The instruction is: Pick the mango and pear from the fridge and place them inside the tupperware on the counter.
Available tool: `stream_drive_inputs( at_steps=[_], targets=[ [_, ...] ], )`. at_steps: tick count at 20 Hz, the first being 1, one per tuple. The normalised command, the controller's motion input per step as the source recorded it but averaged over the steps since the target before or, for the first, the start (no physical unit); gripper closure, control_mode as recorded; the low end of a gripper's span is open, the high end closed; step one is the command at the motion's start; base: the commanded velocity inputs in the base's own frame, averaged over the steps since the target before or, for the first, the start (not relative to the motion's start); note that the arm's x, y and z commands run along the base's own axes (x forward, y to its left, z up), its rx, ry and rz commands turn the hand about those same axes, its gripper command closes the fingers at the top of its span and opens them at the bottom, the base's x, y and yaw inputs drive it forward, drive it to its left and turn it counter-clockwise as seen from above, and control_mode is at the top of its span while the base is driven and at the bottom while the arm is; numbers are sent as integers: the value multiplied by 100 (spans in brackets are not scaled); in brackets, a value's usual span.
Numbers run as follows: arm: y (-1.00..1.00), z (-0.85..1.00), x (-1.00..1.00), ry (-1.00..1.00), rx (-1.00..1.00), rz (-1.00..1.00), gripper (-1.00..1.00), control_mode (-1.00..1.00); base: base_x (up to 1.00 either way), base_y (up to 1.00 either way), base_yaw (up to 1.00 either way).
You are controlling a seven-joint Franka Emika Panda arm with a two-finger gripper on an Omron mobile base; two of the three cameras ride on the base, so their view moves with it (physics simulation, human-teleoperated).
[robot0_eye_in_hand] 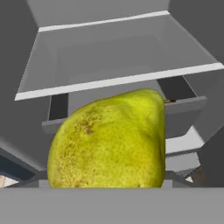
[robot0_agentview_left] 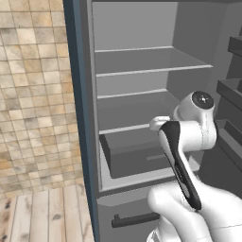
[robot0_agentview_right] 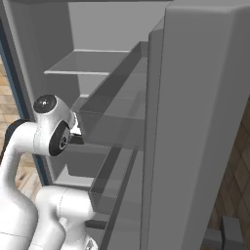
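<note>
pear [robot0_eye_in_hand: 109, 140] close before camera | fridge [robot0_agentview_left: 142, 71] shelves behind

fridge [robot0_agentview_left: 142, 94] | pale shelves [robot0_agentview_left: 151, 71] bare | grey drawer [robot0_agentview_left: 132, 151] below

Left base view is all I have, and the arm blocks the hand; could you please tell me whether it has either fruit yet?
Observer: The hand view has the pear right up against the camera, where the jaws sit.
Operator: Thank you. Is it resting on anything?
Observer: It looks lifted: the shelf and the drawer lie well behind it. The jaws themselves are hidden behind the fruit, so a grip is likely, not certain.
</note>
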Motion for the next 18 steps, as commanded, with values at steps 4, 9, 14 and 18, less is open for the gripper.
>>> stream_drive_inputs(
  at_steps=[4, 9, 14, 18],
  targets=[
    [0, 67, -56, -6, -1, 0, 100, -100, 0, 0, 0],
    [0, 71, -53, -2, -2, 0, 100, -100, 0, 0, 0],
    [0, 60, -45, 0, -4, 0, 100, -100, 0, 0, 0],
    [0, 7, -42, 2, -1, 0, 100, -100, 0, 0, 0]
  ],
)
